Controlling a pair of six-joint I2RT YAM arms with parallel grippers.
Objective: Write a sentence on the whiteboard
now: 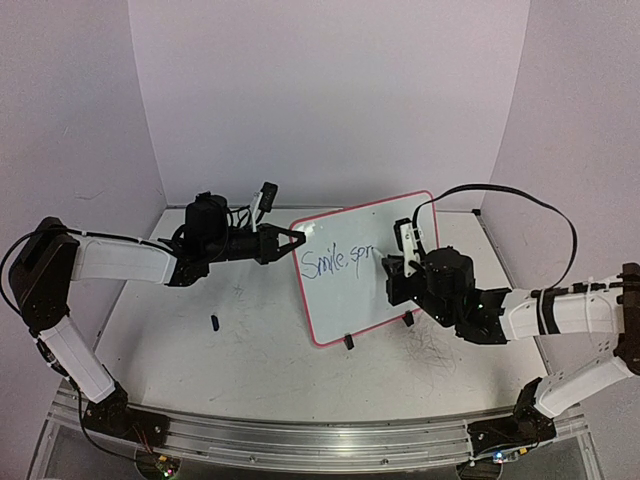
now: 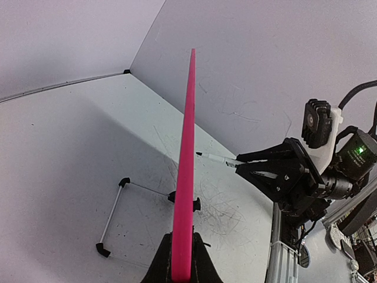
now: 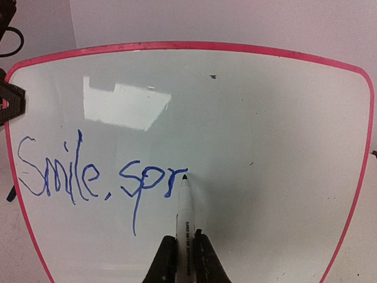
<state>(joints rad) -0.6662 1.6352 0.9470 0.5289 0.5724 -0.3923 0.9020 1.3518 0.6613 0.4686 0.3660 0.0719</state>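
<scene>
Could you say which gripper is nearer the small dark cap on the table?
Left gripper, clamping the pink-rimmed whiteboard beyond the cap; the right gripper holds a white marker farther right.

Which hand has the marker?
The right hand grips the marker, tip at the whiteboard; the left hand only clamps the board's pink rim.

- Left arm point(image 1: 120, 258): white shell links set between black joint housings.
- Right arm point(image 1: 560, 312): the same white-and-black build, a black cable point(image 1: 545, 208) arching above it.
- Wrist camera mount point(image 2: 321, 127): white bracket, ribbed black module, a green light point(image 2: 360, 150) glowing nearby.
- Jaws: matte black, triangular, tapering to narrow tips.
- Bases point(image 1: 105, 410): black blocks, tiny coloured lights point(image 1: 165, 466) beside them.
</scene>
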